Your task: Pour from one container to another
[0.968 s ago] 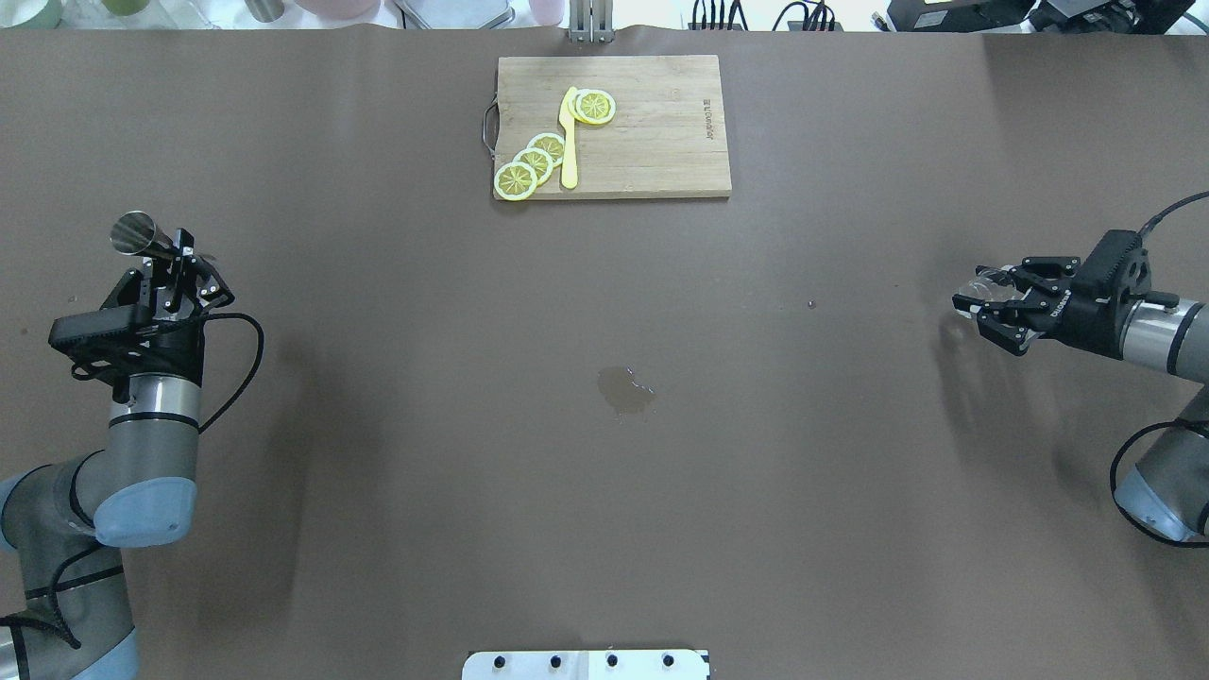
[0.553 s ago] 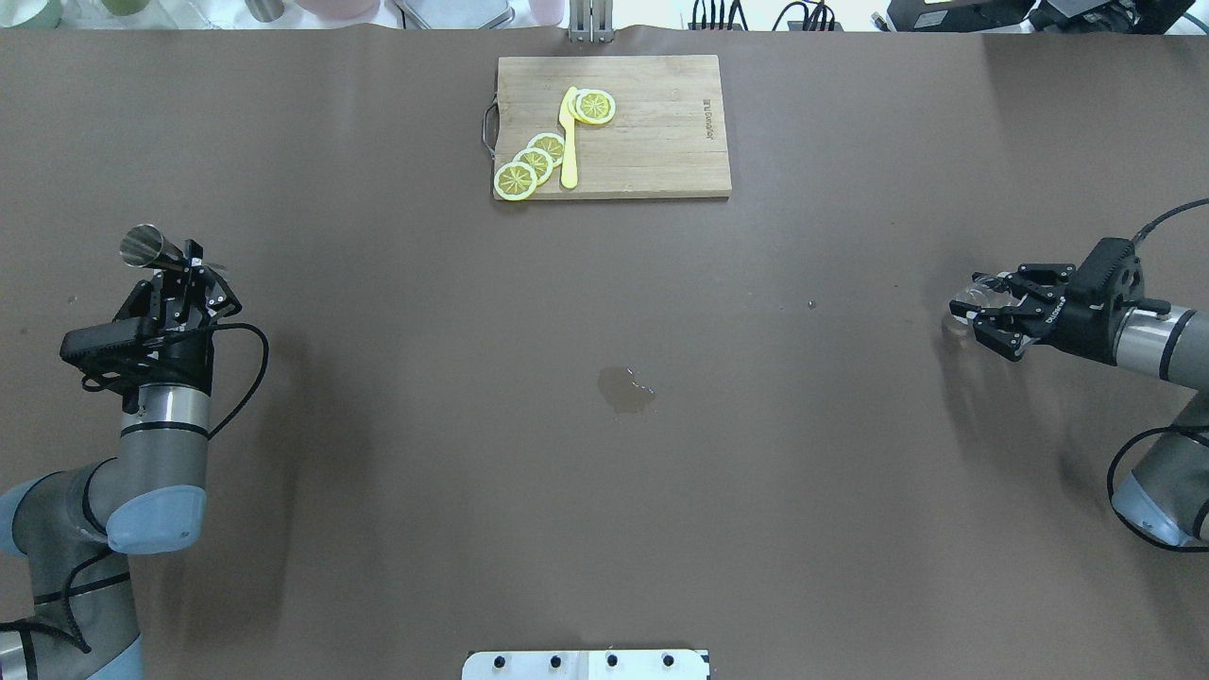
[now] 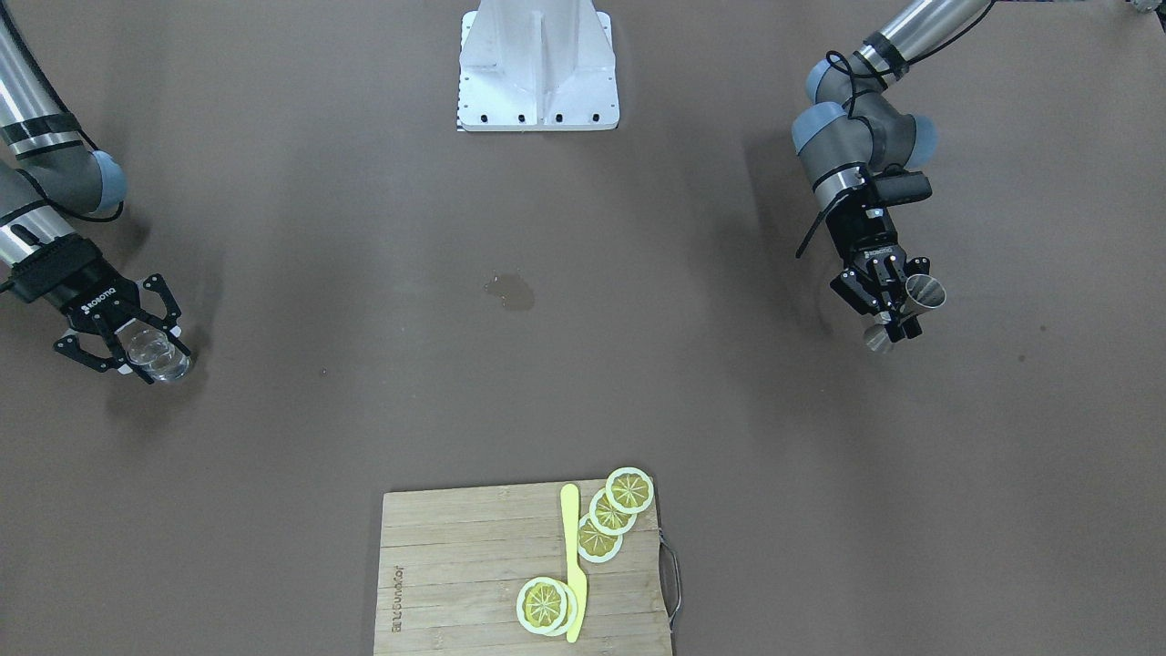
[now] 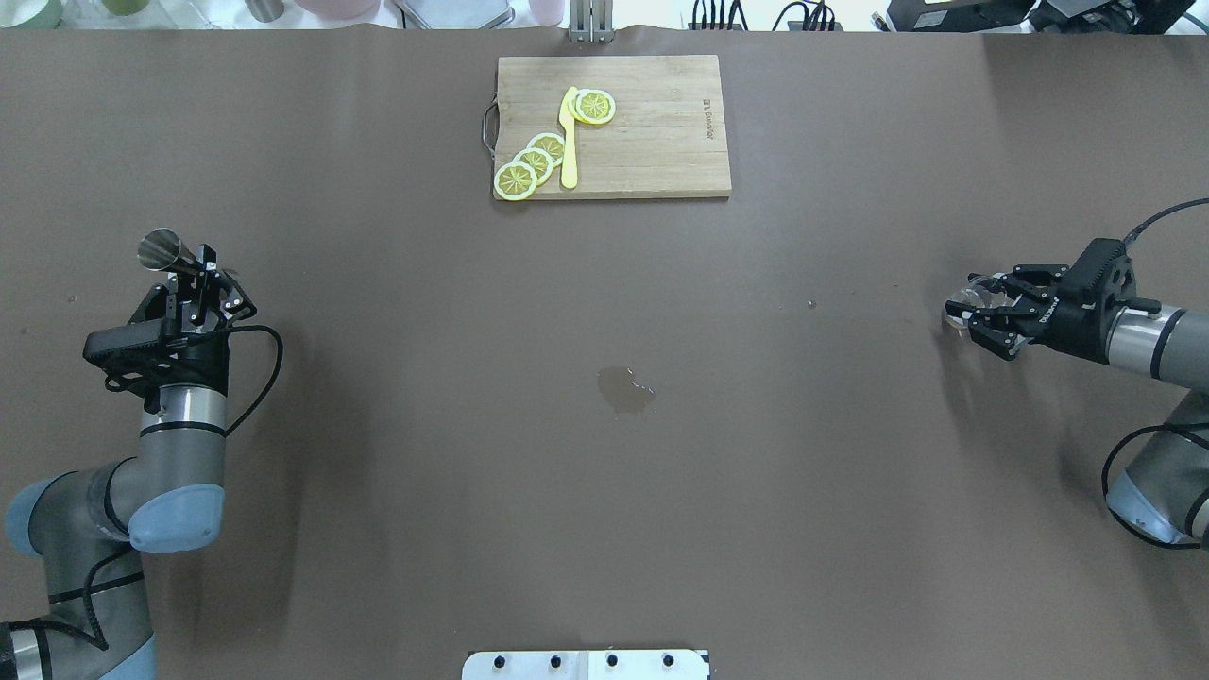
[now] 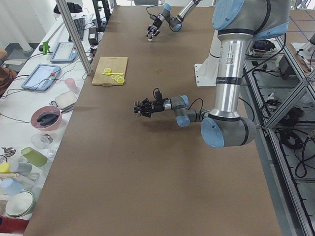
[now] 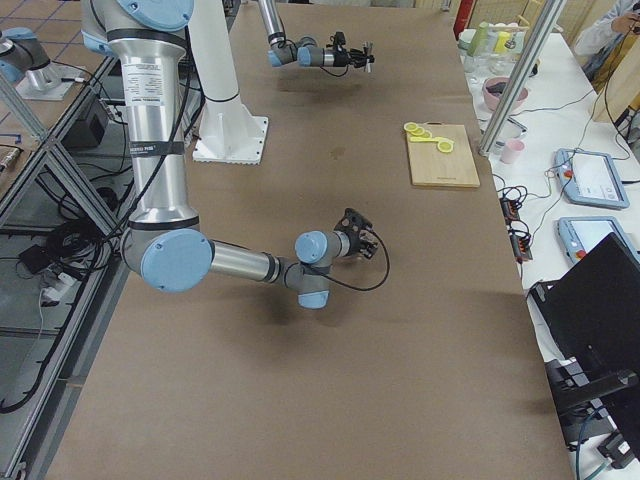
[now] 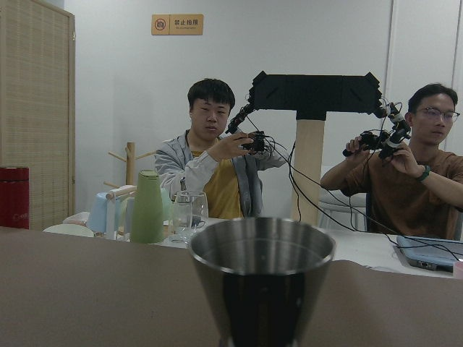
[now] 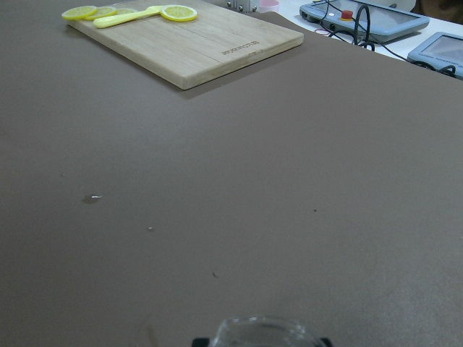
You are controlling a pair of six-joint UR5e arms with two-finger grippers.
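carrying step, i'd say. in the overhead view the left tool [image 4: 196, 269] sits at the left edge, clamped on the waist of the upright jigger [image 4: 156, 248]; the right tool [image 4: 965, 312], far right, is closed round the glass [image 4: 962, 300]. well apart, so next they must meet, jigger upright.

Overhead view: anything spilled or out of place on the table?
Yes: a small wet patch sits mid-table, darker than the brown table cover around it. It lies far from both the jigger in the left gripper and the glass in the right gripper.
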